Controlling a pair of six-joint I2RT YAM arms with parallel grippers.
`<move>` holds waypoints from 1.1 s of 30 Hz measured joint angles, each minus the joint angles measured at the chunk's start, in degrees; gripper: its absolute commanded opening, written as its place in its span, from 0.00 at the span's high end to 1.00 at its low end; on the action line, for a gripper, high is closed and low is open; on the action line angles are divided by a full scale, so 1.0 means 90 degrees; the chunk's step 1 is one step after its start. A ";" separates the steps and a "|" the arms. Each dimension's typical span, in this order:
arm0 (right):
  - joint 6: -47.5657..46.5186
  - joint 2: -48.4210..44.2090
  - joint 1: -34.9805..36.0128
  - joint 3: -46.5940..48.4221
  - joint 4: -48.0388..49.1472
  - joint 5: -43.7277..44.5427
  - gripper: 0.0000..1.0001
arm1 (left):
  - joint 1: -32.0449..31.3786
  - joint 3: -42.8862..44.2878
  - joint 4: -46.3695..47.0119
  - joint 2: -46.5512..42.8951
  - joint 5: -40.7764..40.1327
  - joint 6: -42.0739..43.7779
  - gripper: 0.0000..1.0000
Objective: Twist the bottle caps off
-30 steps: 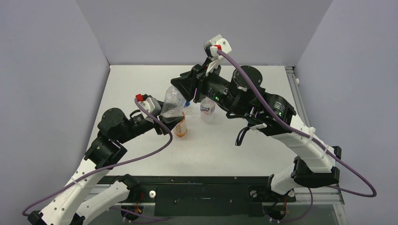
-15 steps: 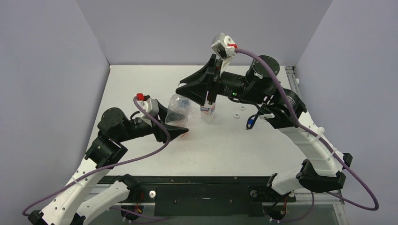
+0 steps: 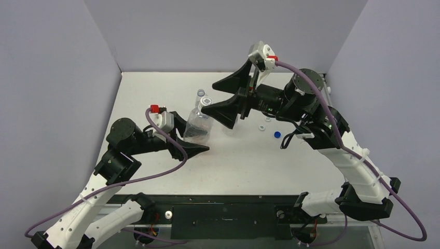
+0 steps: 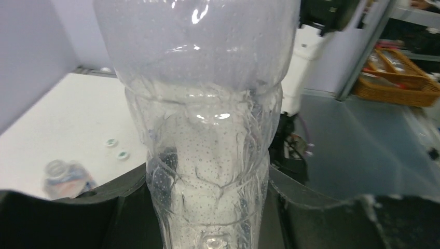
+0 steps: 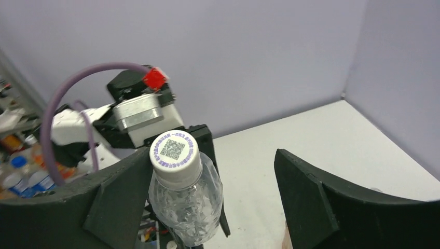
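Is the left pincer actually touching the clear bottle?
Touching. The left wrist view shows the left pincer closed against both sides of the clear bottle, whose thin plastic is creased where it is squeezed.

Two white loose caps [image 3: 267,119] and one blue loose cap [image 3: 277,134] are counted. Three bottles are made out: one clear bottle [image 4: 207,155], one uncapped bottle just behind it and one short labelled bottle [image 4: 65,178].

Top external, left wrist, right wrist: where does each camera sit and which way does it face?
Top external: above and behind the bases, looking down on the table; both arms show.
Left wrist: on the left hand, looking along its fingers at the clear bottle they clamp.
Right wrist: on the right hand, looking past its open fingers at the bottle's white cap.
Shared: that bottle, in all three.
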 measured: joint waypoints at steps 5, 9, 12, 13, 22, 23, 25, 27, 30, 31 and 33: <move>0.0301 0.0075 0.0199 0.0068 -0.0185 0.1637 0.18 | 0.0036 -0.0032 -0.0216 0.0000 -0.1331 0.0780 1.00; 0.0308 0.0551 0.0597 0.0697 -0.0483 0.2591 0.18 | 0.0027 -0.0090 -0.0342 -0.0005 -0.1928 0.1324 1.00; 0.0308 0.0899 0.0780 0.1010 -0.0656 0.2919 0.26 | 0.0017 -0.0112 -0.0393 -0.0002 -0.2217 0.1583 1.00; 0.0313 0.0998 0.0818 0.1052 -0.0704 0.3004 0.29 | 0.0017 -0.0112 -0.0410 -0.0002 -0.2288 0.1622 1.00; 0.0413 0.1222 0.0852 0.1052 -0.0925 0.3337 0.39 | -0.0012 -0.0172 -0.0534 0.0002 -0.2560 0.1775 1.00; 0.0415 0.1202 0.0852 0.1037 -0.0918 0.3376 0.34 | -0.0012 -0.0182 -0.0532 0.0002 -0.2567 0.1775 1.00; 0.0408 0.1139 0.0845 0.0976 -0.0879 0.3451 0.34 | -0.0017 -0.0216 -0.0529 -0.0005 -0.2579 0.1775 1.00; 0.0389 0.1049 0.0845 0.0918 -0.0879 0.3517 0.41 | -0.0024 -0.0243 -0.0532 -0.0007 -0.2594 0.1770 1.00; 0.0376 0.0916 0.0843 0.0906 -0.0857 0.3592 0.49 | -0.0024 -0.0253 -0.0532 -0.0007 -0.2623 0.1753 1.00; 0.0376 0.0884 0.0840 0.0906 -0.0835 0.3606 0.50 | -0.0024 -0.0253 -0.0532 -0.0010 -0.2637 0.1749 1.00; 0.0384 0.0835 0.0840 0.0908 -0.0811 0.3614 0.49 | -0.0024 -0.0253 -0.0532 -0.0010 -0.2652 0.1729 1.00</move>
